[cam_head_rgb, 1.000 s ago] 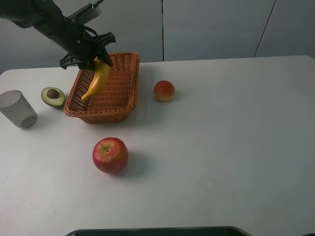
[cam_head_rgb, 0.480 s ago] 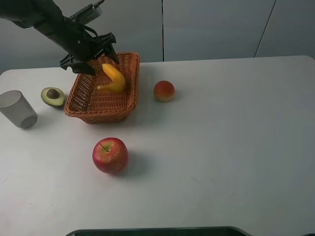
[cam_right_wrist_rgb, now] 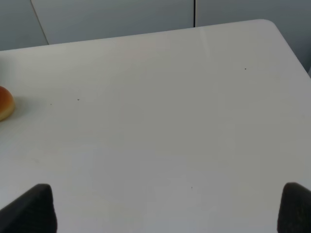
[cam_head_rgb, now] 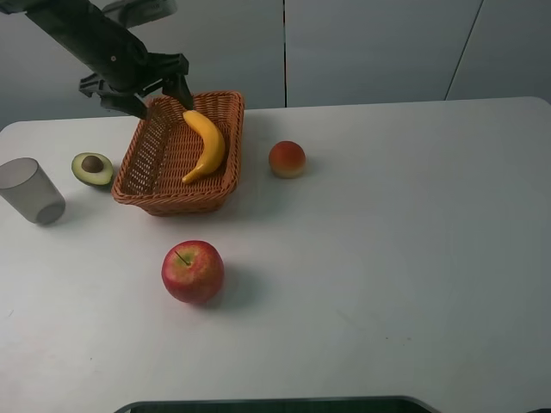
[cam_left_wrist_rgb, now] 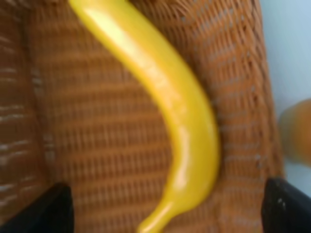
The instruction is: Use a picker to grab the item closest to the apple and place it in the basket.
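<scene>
A yellow banana [cam_head_rgb: 206, 144] lies loose inside the woven basket [cam_head_rgb: 146, 163], along its right wall; the left wrist view shows the banana [cam_left_wrist_rgb: 170, 111] close up on the basket [cam_left_wrist_rgb: 87, 136] floor. My left gripper [cam_head_rgb: 160, 95] hovers open above the basket's back rim, apart from the banana, and its fingertips [cam_left_wrist_rgb: 53, 206] show at the sides of the wrist view. The red apple [cam_head_rgb: 193, 272] sits in front of the basket. My right gripper [cam_right_wrist_rgb: 165, 213] is open over bare table, holding nothing.
A halved avocado [cam_head_rgb: 92, 169] and a grey cup [cam_head_rgb: 33, 192] stand left of the basket. An orange-red round fruit [cam_head_rgb: 287, 159] sits right of it, seen also as the round fruit [cam_right_wrist_rgb: 5, 103] at the wrist view's edge. White table [cam_head_rgb: 387, 241] spreads to the right.
The banana left my left gripper and dropped to lie flat in the basket. The left gripper opened and drew up and back toward the left.
</scene>
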Tool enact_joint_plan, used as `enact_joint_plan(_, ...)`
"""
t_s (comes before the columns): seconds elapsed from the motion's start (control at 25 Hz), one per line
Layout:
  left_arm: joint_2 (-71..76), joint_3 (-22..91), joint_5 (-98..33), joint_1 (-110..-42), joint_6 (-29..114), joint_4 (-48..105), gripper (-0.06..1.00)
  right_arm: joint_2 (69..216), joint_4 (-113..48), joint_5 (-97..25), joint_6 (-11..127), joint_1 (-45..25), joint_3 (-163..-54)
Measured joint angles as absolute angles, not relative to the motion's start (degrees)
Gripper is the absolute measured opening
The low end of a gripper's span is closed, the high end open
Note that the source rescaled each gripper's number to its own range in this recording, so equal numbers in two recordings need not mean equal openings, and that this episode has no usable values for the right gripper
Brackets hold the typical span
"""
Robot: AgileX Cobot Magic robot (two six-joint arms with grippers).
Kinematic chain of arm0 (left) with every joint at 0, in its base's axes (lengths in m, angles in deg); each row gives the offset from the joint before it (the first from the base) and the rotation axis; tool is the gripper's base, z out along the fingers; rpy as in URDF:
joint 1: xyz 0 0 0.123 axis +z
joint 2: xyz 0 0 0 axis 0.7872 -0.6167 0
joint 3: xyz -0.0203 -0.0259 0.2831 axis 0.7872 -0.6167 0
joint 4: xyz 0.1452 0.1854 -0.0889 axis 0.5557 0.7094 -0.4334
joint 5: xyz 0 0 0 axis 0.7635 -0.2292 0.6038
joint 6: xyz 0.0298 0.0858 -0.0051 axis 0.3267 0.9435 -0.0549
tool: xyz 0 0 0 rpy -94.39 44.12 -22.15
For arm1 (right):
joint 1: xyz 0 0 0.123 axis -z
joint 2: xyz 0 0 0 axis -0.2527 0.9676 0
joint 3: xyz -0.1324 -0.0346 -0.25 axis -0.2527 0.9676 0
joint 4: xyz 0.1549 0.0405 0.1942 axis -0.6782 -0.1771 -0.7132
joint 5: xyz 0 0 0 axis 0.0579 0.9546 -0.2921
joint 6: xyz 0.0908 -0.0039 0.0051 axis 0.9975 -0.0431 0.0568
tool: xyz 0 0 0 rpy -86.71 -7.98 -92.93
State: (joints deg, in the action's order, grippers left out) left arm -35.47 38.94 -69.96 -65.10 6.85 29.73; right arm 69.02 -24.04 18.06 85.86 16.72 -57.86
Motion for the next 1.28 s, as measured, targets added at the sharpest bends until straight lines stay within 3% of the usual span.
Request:
enact_joint_plan(0.32, -25.1, 34.2, -74.9, -65.0, 3.6, 45.8, 0.98, 69.0, -24.0, 18.1, 85.9, 16.7, -57.9)
enact_joint_plan(0.8, 2.8, 16.5, -76.6, -63.3, 0.2, 47.5, 0.98, 69.0, -24.0, 18.1, 85.9, 16.7, -57.9)
enact_joint_plan(1.28, 35.9, 10.2, -89.2, -63.3, -1.3, 49.0, 0.98, 69.0, -24.0, 18.1, 85.9, 16.7, -57.9)
